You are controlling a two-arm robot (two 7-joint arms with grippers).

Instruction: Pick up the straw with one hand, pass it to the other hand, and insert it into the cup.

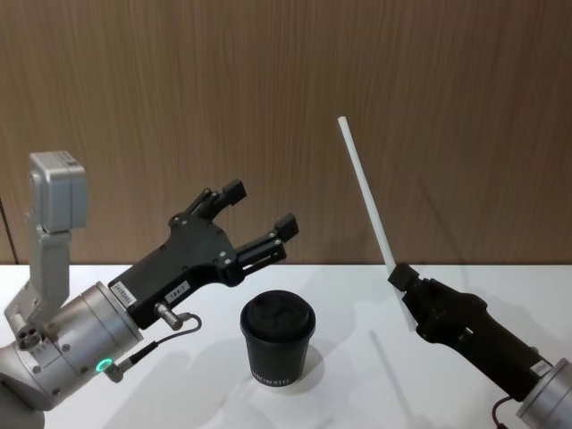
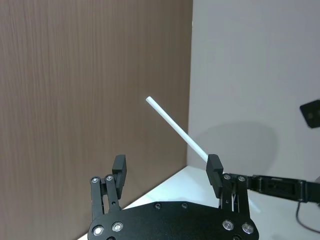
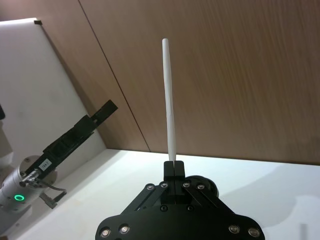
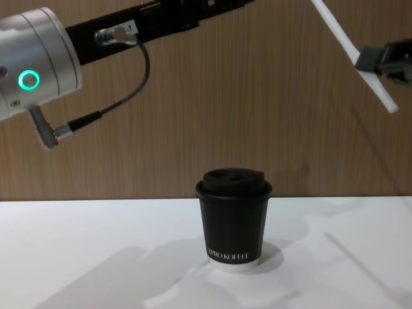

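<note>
Wall (image 1: 268, 89): brown wood panelling, standing behind the whole scene.

Table (image 1: 375, 384): white top, carrying the cup.

Left gripper (image 1: 259, 206): long black body on a silver wrist with a green ring glowing. It is hanging in the air up and to the left of the cup. Its fingers are spread wide and gripping nothing, and are pointing across toward the straw, well apart from it.

Right gripper (image 1: 402, 275): black, reaching in from the right, raised above the table to the right of the cup. Its fingers are pressing together on the straw near its lower end.

Cup (image 1: 278, 344): small, black, white lettering, standing upright on the table with its black lid (image 4: 234, 179) on, low between the two grippers.

Straw (image 1: 366, 197): thin, white, straight, being held in the air. It is leaning with its upper end toward the robot's left, and a short stub is showing below the fingers.
</note>
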